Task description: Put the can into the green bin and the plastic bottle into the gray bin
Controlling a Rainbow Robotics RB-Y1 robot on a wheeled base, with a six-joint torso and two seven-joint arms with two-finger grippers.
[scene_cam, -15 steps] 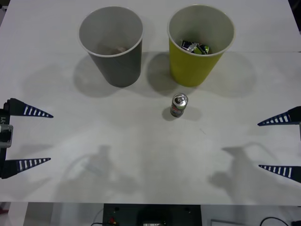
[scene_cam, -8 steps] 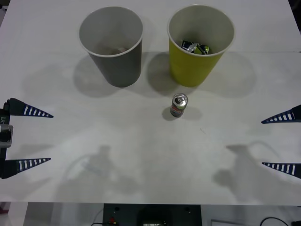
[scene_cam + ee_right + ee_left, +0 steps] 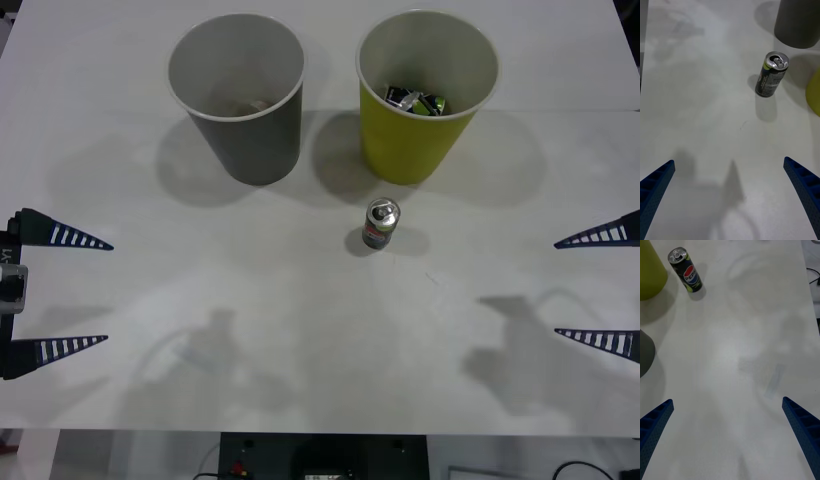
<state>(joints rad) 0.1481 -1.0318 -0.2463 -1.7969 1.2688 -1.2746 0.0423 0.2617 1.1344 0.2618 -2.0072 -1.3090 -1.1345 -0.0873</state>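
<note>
The Pepsi can (image 3: 381, 223) was found upright on the white desk (image 3: 300, 330), near the centre, just at six o'clock of the green bin (image 3: 425, 100) but not touching it. The gray bin (image 3: 240, 100) was noted at ten o'clock of the can, well apart. Silvery cans with green marks (image 3: 418, 101) were observed lying inside the green bin. No plastic bottle could be identified on the desk.

The right hand (image 3: 598, 288) was located at the desk's three o'clock edge, fingers spread wide and empty. The left hand (image 3: 62, 293) was located at the nine o'clock edge, likewise wide and empty.

The step in hand is judged to be the reach for the can, best made by the right hand. It is advised that the fingers be kept wide, centred on the can body below its silver top, and closed evenly so that the can is not tipped. A clear lift over the bin's white rim would be required.
</note>
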